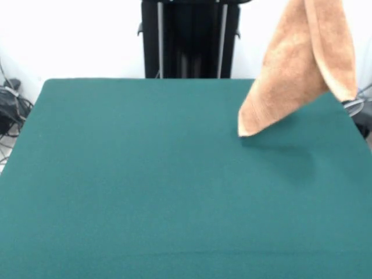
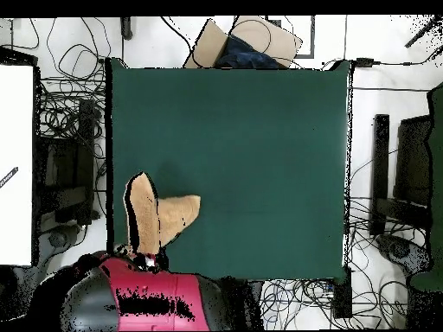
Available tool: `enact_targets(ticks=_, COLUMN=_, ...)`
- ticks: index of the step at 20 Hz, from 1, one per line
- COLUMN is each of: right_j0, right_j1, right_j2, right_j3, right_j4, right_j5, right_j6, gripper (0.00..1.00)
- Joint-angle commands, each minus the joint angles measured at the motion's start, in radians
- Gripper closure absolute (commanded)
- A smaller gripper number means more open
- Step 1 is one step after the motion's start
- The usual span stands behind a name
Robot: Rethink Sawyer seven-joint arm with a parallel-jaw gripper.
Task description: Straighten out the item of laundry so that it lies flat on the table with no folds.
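The peach-orange towel hangs folded in the air over the far right part of the green table. Its lowest corner reaches down to about the table top; I cannot tell if it touches. In the front view its top runs out of the picture and the gripper is out of sight. In the overhead view the towel hangs at the table's lower left, by the edge next to the robot. The gripper sits at the towel's upper end, below the red arm, and is shut on it.
The black pedestal stands behind the table's far edge. Cables lie off the table's left side and right side. In the overhead view a cardboard box lies beyond the far edge, with cables around the table.
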Motion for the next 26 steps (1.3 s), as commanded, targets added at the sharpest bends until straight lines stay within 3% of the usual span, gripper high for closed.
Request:
enact_targets(ticks=1, right_j0=-0.061, right_j1=0.023, right_j2=0.002, right_j3=0.001, right_j4=0.033, right_j5=-0.051, right_j6=0.087, gripper=1.00)
enact_targets(ticks=3, right_j0=-0.122, right_j1=0.076, right_j2=0.038, right_j3=0.024, right_j4=0.073, right_j5=-0.151, right_j6=-0.023, gripper=1.00)
enact_targets(ticks=5, right_j0=-0.173, right_j1=0.116, right_j2=0.077, right_j3=0.002, right_j4=0.047, right_j5=-0.219, right_j6=-0.106, gripper=1.00)
enact_targets(ticks=9, right_j0=-0.246, right_j1=0.154, right_j2=0.129, right_j3=-0.008, right_j4=0.022, right_j5=-0.254, right_j6=-0.167, gripper=1.00)
enact_targets(ticks=13, right_j0=-0.246, right_j1=0.148, right_j2=0.160, right_j3=0.032, right_j4=-0.003, right_j5=-0.345, right_j6=-0.107, gripper=1.00)
enact_targets(ticks=18, right_j0=-0.145, right_j1=0.201, right_j2=0.138, right_j3=0.036, right_j4=-0.063, right_j5=-0.393, right_j6=0.067, gripper=1.00)
enact_targets(ticks=23, right_j0=-0.064, right_j1=0.233, right_j2=0.121, right_j3=0.076, right_j4=-0.022, right_j5=-0.485, right_j6=0.174, gripper=1.00)
enact_targets(ticks=26, right_j0=-0.010, right_j1=0.228, right_j2=0.082, right_j3=0.075, right_j4=-0.013, right_j5=-0.476, right_j6=0.228, gripper=1.00)
